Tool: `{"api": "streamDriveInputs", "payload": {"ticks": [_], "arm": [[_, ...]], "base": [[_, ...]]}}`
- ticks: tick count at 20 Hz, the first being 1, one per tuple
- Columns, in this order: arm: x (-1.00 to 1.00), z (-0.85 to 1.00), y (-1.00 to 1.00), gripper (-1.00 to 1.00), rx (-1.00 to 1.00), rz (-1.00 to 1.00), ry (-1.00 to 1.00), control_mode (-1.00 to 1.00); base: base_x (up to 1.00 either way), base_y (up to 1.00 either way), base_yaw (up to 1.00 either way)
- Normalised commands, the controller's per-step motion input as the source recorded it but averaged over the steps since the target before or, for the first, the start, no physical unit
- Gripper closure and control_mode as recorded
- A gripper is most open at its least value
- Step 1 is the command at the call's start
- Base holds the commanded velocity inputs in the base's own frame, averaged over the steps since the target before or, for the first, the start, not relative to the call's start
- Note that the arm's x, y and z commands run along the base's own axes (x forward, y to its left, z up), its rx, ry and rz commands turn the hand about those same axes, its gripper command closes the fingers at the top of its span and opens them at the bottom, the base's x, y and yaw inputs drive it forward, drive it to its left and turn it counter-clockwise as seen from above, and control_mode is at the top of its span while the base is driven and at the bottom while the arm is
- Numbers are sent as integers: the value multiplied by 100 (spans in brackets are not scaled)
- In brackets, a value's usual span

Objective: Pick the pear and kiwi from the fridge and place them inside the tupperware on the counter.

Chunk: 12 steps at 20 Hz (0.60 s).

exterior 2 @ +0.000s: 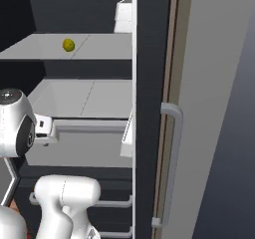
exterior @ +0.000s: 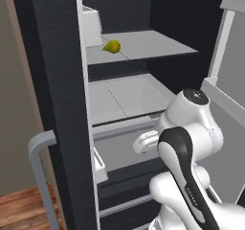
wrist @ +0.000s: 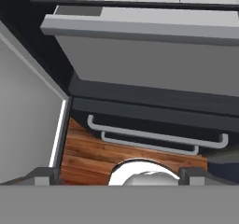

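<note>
My claw (wrist: pixel 114 175) hangs low in front of the open fridge (exterior: pixel 57 80), pointing down at the wood floor (wrist: pixel 93 157). Only the two dark fingertips (wrist: pixel 44 175) show at the bottom of the hand view, set well apart, so the claw is released and holds nothing.

Just beyond the claw, two grey bar handles (wrist: pixel 154 139) run across the dark lower front of the fridge. Above them the grey drawer (wrist: pixel 149 55) sits shut inside the cabinet; in the left base view my wrist sits level with the drawer's front edge (exterior: pixel 124 128).

Above the drawer lies the lower pale grey shelf (exterior: pixel 124 97), which is bare.

Farthest back, the upper shelf (exterior: pixel 153 44) carries the pear (exterior: pixel 112 46). It rests near the shelf's left front corner, just beside a white bin (exterior: pixel 92 25) at the left edge. The right base view shows the pear (exterior 2: pixel 68 45) as a small yellow-green fruit on that same shelf, well apart from my arm.
</note>
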Motion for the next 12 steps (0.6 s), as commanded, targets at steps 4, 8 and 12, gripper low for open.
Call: {"api": "streamDriveInputs", "payload": {"ticks": [4, 8, 12], "arm": [[0, 0, 0, -100, 0, 0, 0, 100], [0, 0, 0, -100, 0, 0, 0, 100], [0, 0, 0, -100, 0, 0, 0, 100]], "base": [[61, -1, 0], [63, 0, 0], [57, 0, 0]]}}
